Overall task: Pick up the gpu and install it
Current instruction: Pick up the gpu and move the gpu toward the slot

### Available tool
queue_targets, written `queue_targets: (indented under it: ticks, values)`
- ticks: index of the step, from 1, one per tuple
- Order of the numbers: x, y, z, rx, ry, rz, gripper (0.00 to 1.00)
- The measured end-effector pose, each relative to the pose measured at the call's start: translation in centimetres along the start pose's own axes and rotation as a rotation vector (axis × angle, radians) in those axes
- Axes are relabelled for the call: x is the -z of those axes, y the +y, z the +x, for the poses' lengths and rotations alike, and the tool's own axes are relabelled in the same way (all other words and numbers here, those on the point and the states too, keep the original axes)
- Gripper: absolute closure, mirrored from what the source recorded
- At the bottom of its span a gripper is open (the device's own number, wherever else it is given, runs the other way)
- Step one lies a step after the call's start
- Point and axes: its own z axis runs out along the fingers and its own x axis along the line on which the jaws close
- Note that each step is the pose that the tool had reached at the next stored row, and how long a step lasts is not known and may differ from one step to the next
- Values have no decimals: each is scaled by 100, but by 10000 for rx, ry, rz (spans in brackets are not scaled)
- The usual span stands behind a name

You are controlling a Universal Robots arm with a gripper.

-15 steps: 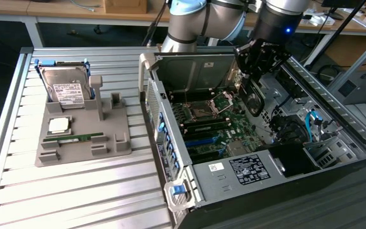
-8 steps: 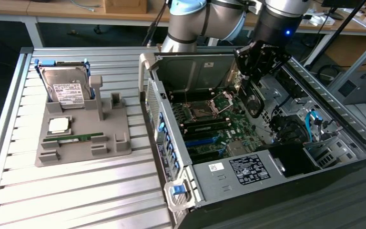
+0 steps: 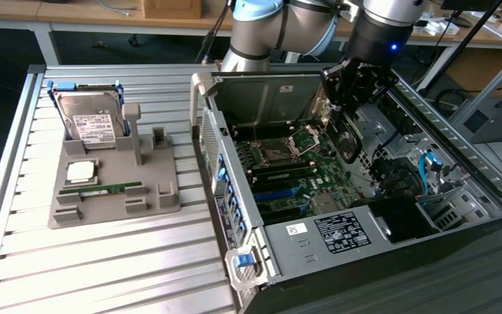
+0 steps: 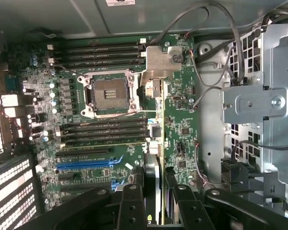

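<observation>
Exterior view: the gripper is down inside the open PC case, jaws clamped on the gpu. The card hangs straight under the gripper. It is dark, roughly upright, with a round fan face showing. Its lower edge is close above the motherboard; I cannot tell if it touches. The black cables are just beside the card, deeper in the case. The grey holder tray sits well apart from the gripper, outside the case on the slatted metal table. The hard drive stands in the tray end level with the gripper. The green memory stick lies flat in a groove at the tray's other end. A small square chip lies between the two.

Wrist view: the gripper shows its two black fingers either side of the gpu. The card is seen edge-on, thin, pinched between them. Beyond the card edge lies the motherboard. The CPU socket is further out from the fingertips, with black memory slots between it and the gripper. The blue slot is near one finger, off to the side of the card and not under it. The silver drive cage is on the opposite side of the gripper from the blue slot.
</observation>
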Motion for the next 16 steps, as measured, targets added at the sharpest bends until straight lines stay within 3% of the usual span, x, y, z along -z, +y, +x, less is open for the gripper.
queue_targets:
  ticks: [16]
  values:
    - [-129,6,4,0,0,0,73]
